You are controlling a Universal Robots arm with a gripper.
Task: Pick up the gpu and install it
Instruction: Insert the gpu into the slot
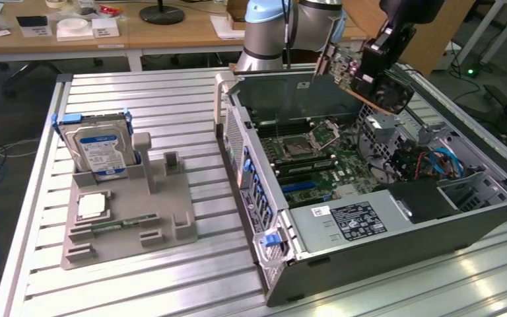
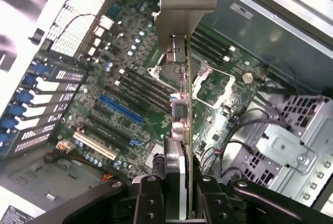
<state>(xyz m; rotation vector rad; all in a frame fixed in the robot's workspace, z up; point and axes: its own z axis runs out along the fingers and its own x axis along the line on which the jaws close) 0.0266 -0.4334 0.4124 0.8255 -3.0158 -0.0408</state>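
The gpu (image 1: 362, 74) hangs tilted in the air above the back of the open computer case (image 1: 263, 165), and my gripper (image 1: 384, 45) is shut on it. In the wrist view the gpu (image 2: 182, 109) appears edge-on, its silver end bracket (image 2: 182, 5) pointing away from the gripper (image 2: 177, 190), whose dark fingers (image 2: 148, 198) clamp the card from both sides. Below the card lies the green motherboard (image 2: 104, 94) with a blue slot (image 2: 120, 108) and black expansion slots. The card is clear of the board and touches no slot.
A grey holder (image 1: 161, 218) on the slatted metal table at the exterior view's left carries a silver hard drive with a blue label (image 1: 102, 148), a silver square part (image 1: 92, 206) and a narrow green memory stick (image 1: 123, 224). The case holds a power supply (image 1: 350, 221) and drive cage (image 2: 291, 151).
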